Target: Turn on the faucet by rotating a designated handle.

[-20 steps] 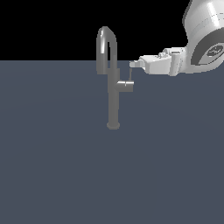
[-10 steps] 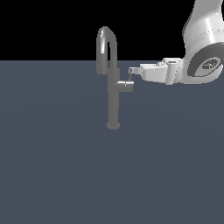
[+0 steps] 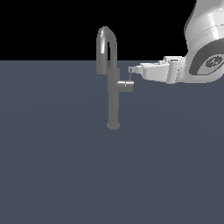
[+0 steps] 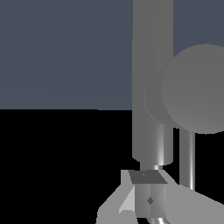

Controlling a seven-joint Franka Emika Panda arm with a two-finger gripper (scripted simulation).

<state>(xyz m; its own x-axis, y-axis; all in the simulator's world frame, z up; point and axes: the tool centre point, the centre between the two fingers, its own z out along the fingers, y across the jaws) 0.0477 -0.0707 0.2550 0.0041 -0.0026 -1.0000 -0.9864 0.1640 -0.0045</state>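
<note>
Lower and closer than a second ago, the gripper (image 3: 131, 70) now meets the handle (image 3: 131, 77) jutting toward the exterior view's right from the upright faucet (image 3: 113, 94) on the worktop (image 3: 52, 166). Whether its fingers (image 4: 146, 199) clasp the rod cannot be told.

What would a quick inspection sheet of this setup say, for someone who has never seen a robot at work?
Surface: plain dark grey-blue floor, flat, with only the faucet standing on it.
Faucet: upright grey column on a small round base, arched spout on top.
Handle: thin lever rising from a stubby cylinder on the column's side, toward the exterior view's right.
Clutter: nothing seen.
Gripper: white, reaching in from the exterior view's right, tips right at the top of the lever; whether it is open, shut or touching cannot be told.
Cables: nothing seen.
Surroundings: black background beyond the floor.
</note>
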